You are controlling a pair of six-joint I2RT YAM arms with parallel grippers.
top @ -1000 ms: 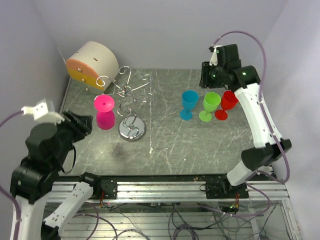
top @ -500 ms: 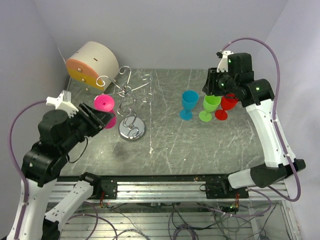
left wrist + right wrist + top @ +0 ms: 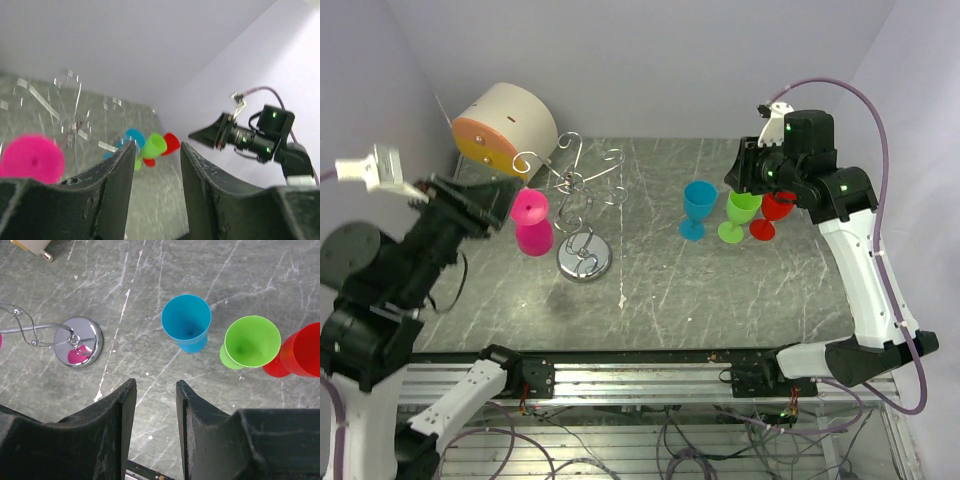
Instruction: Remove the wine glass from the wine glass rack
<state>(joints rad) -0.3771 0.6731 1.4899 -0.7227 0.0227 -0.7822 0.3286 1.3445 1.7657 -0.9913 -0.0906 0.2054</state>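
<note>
The silver wire wine glass rack (image 3: pixel 582 195) stands on its round shiny base (image 3: pixel 584 260) left of the table's middle. A pink wine glass (image 3: pixel 531 225) hangs upside down on its left side. My left gripper (image 3: pixel 498 203) is open and empty, just left of the pink glass and higher than it. In the left wrist view the pink glass (image 3: pixel 32 159) lies left of the open fingers (image 3: pixel 119 170). My right gripper (image 3: pixel 742 176) is open and empty, high above the green glass. The right wrist view shows the rack's base (image 3: pixel 77 341) at the left.
A blue glass (image 3: pixel 698 207), a green glass (image 3: pixel 740 212) and a red glass (image 3: pixel 775 210) stand upright in a row at the right. A beige cylinder with an orange face (image 3: pixel 505 125) sits at the back left, behind the rack. Walls close in on both sides.
My left arm has risen, with its gripper now pointing at the pink glass from the left. My right arm has shifted slightly right and stays above the coloured glasses.
</note>
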